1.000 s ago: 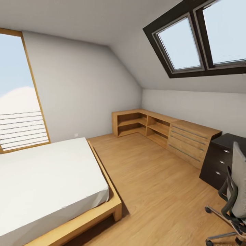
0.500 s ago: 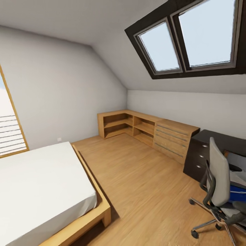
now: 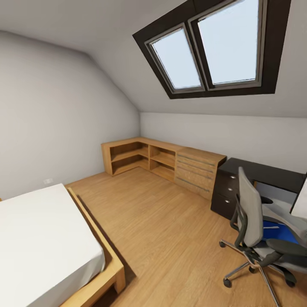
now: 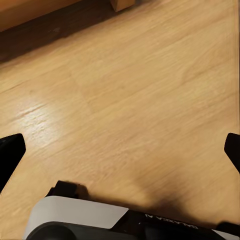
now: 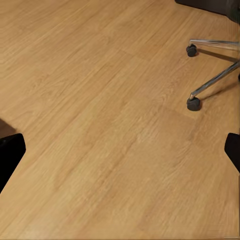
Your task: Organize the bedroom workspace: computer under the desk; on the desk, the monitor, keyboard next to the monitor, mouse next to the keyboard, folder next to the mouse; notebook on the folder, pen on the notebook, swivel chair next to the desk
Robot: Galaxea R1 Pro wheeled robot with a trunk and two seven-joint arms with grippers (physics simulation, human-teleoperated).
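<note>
Bedroom, left to right: white-mattressed bed in a light wood frame (image 3: 51, 243), light wooden shelf-and-drawer unit (image 3: 164, 160), glossy black worktop with knobbed drawers (image 3: 260, 172), grey swivel chair on a chrome star base (image 3: 251, 221) carrying the flat bright blue folder (image 3: 279, 232) on its seat.

Change: the view has panned right over the past second, so the bed and tall window slid left while chair, folder and worktop came further in, suggesting an approach for the folder transfer.

Left end effector (image 4: 120, 152) and right end effector (image 5: 120, 155): fingertips spread wide over bare floor, holding nothing.
</note>
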